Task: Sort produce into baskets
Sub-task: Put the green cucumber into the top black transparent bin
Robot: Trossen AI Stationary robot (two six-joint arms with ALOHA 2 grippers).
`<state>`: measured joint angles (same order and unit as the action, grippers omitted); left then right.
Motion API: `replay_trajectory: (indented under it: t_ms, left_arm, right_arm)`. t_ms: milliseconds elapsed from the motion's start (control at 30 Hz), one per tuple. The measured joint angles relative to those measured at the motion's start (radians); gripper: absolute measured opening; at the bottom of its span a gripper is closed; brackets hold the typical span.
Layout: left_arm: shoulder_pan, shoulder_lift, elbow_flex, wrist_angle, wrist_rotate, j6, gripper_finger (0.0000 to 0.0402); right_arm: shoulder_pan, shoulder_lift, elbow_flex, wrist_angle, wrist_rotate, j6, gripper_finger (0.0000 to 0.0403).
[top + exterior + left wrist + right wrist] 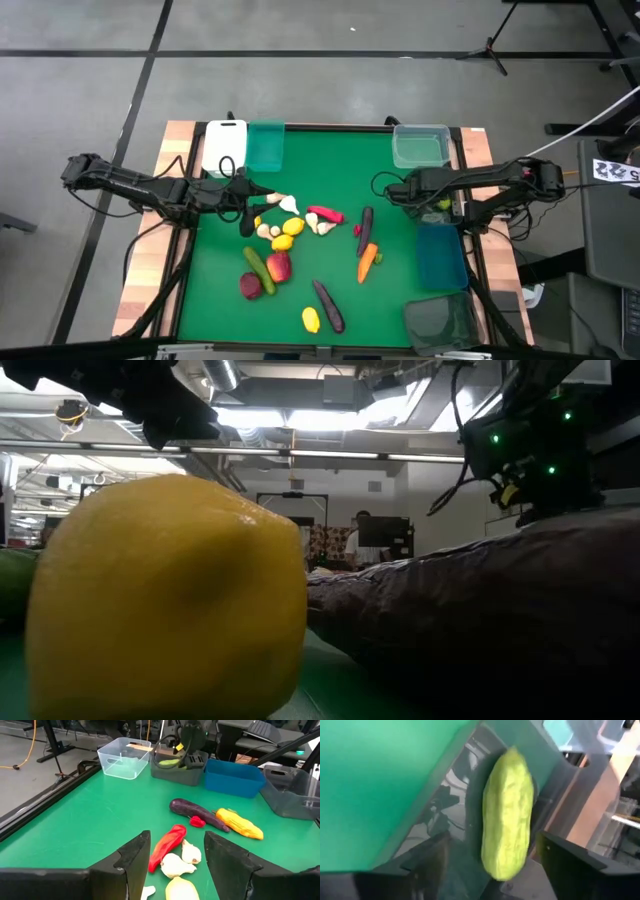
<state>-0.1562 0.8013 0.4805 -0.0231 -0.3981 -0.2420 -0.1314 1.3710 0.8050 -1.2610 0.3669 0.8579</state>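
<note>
My left gripper [175, 865] is open and hovers over the produce pile at mid-table [252, 212]. Beyond its fingers lie a red chili [167, 845], garlic bulbs [182, 860] and a lemon [181, 890]. My right gripper [495, 840] is open over a dark grey bin [180, 770] at the table's right edge. A green cucumber [507, 815] lies in that bin between its two fingers, which stand apart from it. An eggplant [197, 812] and a carrot [240, 824] lie farther right on the green mat.
White [225, 145] and teal [265, 145] bins stand far left, a clear bin [420, 145] far right, a blue bin [440, 255] and a grey one [440, 320] near right. Apples [279, 266], a cucumber [258, 268], a lemon [311, 319] and an eggplant [328, 305] lie nearer.
</note>
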Motion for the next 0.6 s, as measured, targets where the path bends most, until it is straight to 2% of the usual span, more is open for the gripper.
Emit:
replay_trajectory:
  t_ms: [133, 267, 367, 500, 600]
  left_arm:
    - [0.0, 0.0, 0.0, -0.011, 0.0, 0.002, 0.0182]
    - [0.0, 0.0, 0.0, -0.022, 0.002, -0.001, 0.0182]
    - [0.0, 0.0, 0.0, -0.023, 0.074, 0.002, 0.0182]
    - [-0.021, 0.0, 0.0, -0.074, 0.264, 0.052, 0.0182]
    - [-0.067, 0.0, 0.0, -0.173, 0.307, 0.051, 0.0182]
  right_arm:
    - [0.001, -0.049, 0.076, -0.049, 0.006, -0.022, 0.0325]
    - [0.001, -0.109, 0.191, 0.005, -0.026, -0.116, 0.0326]
    - [0.002, -0.149, 0.265, 0.175, -0.106, -0.225, 0.0322]
    - [0.049, -0.169, 0.305, 0.517, -0.254, -0.394, 0.032]
    - [0.108, -0.161, 0.307, 0.72, -0.335, -0.492, 0.0319]
